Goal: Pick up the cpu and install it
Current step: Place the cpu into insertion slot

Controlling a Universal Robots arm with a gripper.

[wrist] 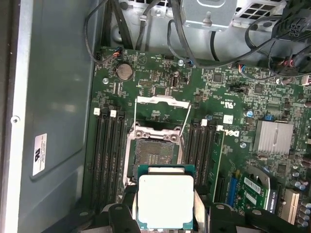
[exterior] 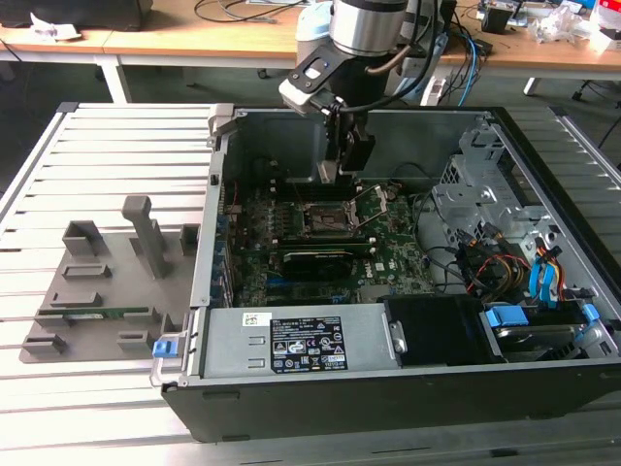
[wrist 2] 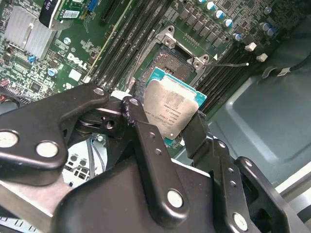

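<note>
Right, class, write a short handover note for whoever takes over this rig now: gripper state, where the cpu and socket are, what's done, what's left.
Gripper: shut on the cpu, gripping its edges, silvery top showing in both wrist views.
Place: inside the open computer case, above the motherboard; the cpu hangs clear of the socket.
Socket: empty, its retention frame flipped open.
Done: cpu picked up and brought over the board.
Left: cpu not yet seated in the socket.

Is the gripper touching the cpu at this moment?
Touching. In the second wrist view, the gripper pinches the cpu between its fingers by opposite edges.
</note>
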